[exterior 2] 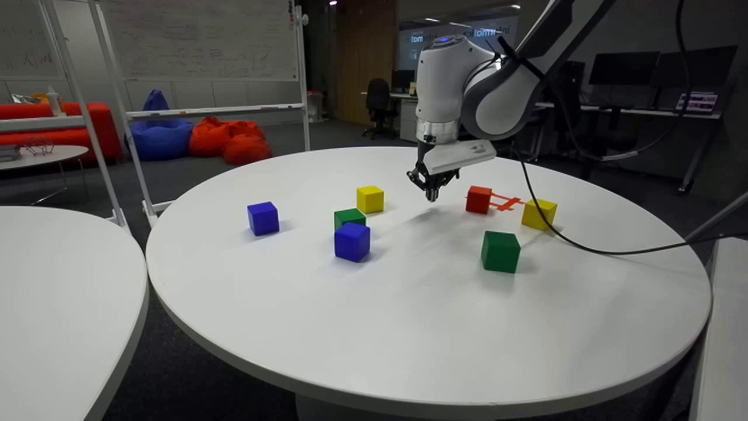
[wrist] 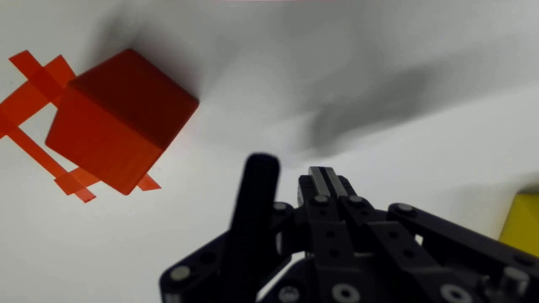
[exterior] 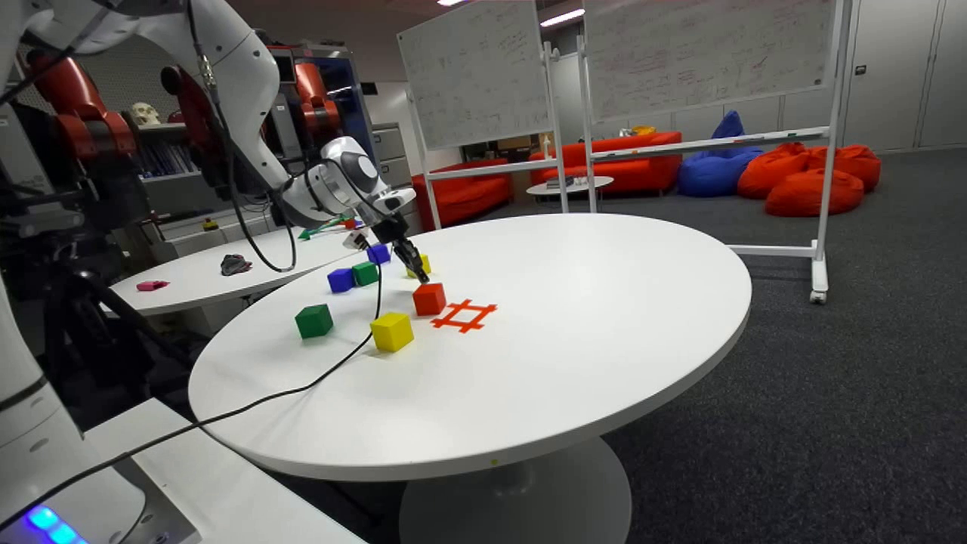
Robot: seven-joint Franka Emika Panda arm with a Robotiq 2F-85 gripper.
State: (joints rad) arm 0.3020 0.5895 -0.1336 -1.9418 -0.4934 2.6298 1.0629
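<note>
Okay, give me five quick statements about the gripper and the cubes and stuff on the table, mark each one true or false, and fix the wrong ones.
1. The gripper is shut. True.
2. It is gripping a cube. False: it holds nothing; the red cube stands apart from it on the white table.
3. Three cubes are yellow. False: only two, one yellow cube and another yellow cube.
4. In an exterior view, a blue cube partly hides a green cube. True.
5. Green strips mark the tabletop. False: the tape marking is red.
</note>
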